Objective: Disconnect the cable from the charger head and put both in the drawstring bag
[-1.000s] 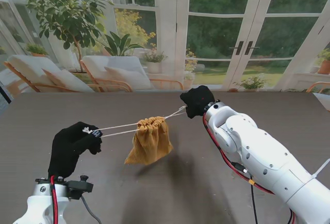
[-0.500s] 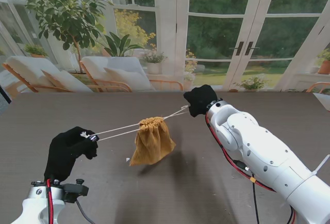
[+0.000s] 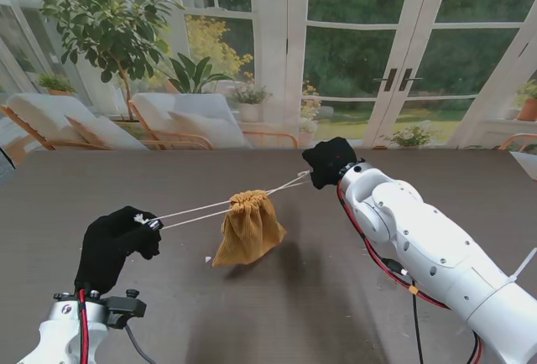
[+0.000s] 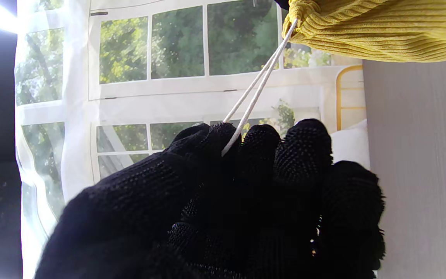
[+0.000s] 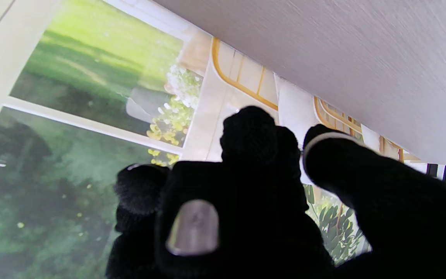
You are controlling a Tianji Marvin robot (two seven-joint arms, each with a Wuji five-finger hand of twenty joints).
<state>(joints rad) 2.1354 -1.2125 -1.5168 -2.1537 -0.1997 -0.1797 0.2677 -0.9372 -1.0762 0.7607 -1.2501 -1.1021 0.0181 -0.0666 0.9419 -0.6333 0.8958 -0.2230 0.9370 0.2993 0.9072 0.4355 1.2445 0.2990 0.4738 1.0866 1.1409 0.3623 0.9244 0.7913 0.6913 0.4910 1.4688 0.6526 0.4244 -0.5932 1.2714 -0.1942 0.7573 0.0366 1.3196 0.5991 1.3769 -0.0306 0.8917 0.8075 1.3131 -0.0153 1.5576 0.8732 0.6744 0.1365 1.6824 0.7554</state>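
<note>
Glass doors and garden greenery fill the background behind a dark wood-grain surface [image 3: 352,297], on which nothing else can be made out apart from a small pale speck near the bag. Above it hangs the mustard-yellow drawstring bag [image 3: 247,230], its mouth gathered tight and its body drooping toward the surface — whether its base touches cannot be told. White cords [image 3: 195,209] run taut from the gathered neck to each side. The left hand [image 3: 116,242] has its fingers [image 4: 304,155] curled closed around one pair of cords, which the left wrist view shows passing between the fingertips. The right hand [image 3: 329,163], farther from me, appears clenched on the opposite cords; its wrist view shows a pale loop over one finger, so it too looks to be holding cord, not empty.

Neither cable nor charger head is visible anywhere, so I judge both are already inside the bag and the step in hand is cinching it shut — the last stretch of the task. With the neck already puckered closed, the next move likely calls for easing the tension, lowering the bag gently to rest on the surface, and then uncurling both sets of fingers without snagging the cords.
</note>
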